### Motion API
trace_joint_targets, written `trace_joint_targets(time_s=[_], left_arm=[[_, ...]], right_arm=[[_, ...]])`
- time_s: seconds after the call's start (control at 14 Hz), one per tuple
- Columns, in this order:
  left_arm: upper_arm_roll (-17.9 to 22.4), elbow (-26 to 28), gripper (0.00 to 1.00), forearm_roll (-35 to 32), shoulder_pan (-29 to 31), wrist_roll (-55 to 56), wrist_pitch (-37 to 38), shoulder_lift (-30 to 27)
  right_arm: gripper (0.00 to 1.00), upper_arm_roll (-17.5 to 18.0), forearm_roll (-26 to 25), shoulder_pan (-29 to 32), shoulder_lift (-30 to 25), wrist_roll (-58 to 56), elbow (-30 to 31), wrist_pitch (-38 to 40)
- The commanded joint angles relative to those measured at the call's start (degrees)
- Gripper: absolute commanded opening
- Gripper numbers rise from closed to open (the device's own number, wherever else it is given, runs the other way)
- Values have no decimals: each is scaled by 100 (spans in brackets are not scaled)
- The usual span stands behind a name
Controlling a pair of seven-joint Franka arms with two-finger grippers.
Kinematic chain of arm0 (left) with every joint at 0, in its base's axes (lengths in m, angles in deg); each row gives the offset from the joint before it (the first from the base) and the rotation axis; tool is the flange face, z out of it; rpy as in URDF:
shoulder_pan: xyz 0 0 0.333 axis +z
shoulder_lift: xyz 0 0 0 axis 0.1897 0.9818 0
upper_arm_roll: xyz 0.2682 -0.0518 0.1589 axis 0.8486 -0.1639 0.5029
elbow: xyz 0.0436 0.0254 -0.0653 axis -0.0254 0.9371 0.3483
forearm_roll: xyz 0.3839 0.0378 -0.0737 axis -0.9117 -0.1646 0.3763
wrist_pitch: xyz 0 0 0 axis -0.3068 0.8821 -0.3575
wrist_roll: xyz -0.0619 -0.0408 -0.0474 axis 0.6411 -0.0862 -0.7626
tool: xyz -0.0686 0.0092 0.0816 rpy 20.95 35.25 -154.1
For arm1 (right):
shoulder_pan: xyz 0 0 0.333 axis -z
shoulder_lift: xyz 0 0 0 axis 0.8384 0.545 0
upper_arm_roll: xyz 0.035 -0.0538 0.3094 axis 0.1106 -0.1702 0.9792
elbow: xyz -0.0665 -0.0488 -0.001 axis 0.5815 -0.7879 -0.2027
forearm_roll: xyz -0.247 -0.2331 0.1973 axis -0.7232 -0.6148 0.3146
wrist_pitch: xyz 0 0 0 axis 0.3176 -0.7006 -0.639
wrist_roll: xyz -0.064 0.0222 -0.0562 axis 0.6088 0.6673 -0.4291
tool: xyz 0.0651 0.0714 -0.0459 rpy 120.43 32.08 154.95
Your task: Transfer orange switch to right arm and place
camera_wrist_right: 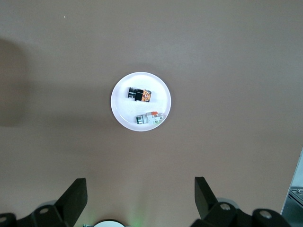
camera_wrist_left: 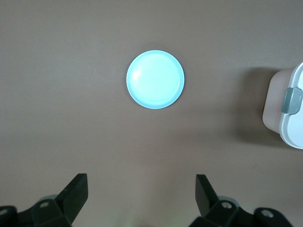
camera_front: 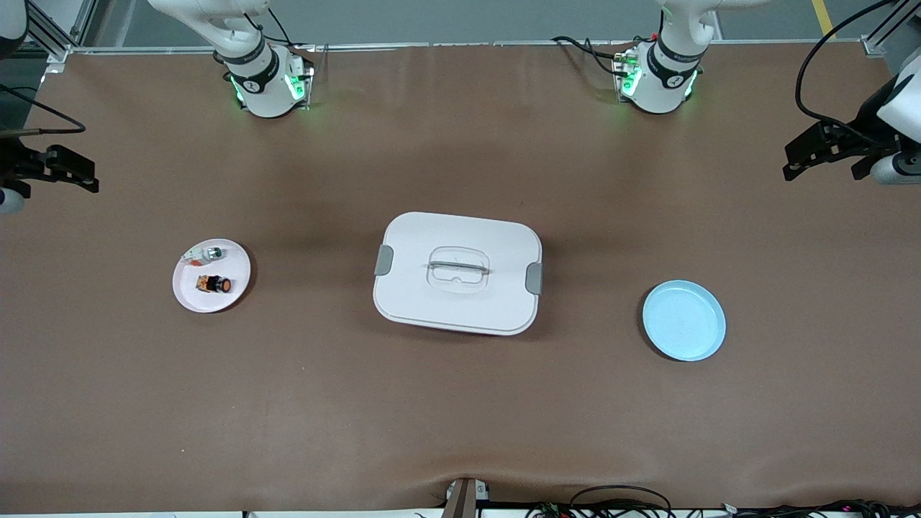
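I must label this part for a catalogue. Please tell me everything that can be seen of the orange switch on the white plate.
The orange switch is a tiny blocky part with a black body, a round orange cap at one end and orange marks at the other. It looks like plastic. It lies on its side on the white plate, toward the right arm's end of the table, nearer to the front camera than the small silver-and-white part and apart from it. No gripper touches it.

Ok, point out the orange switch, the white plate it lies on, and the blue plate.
orange switch (camera_front: 215, 285): front view, on its black body beside the orange cap.
white plate (camera_front: 232, 296): front view, on bare rim nearer the camera.
blue plate (camera_wrist_left: 155, 79): left wrist view, on its bare middle.
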Motion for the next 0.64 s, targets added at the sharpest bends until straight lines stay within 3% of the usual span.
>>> trace_joint_targets(time_s=[0.0, 0.57], left_arm=[[-16, -22, 100, 30, 36, -129, 86, -42], [-16, -31, 100, 13, 36, -94, 86, -42]], right_arm=[[100, 53, 237, 203, 78, 102, -137, 117], [100, 53, 291, 529, 96, 23, -22, 64]])
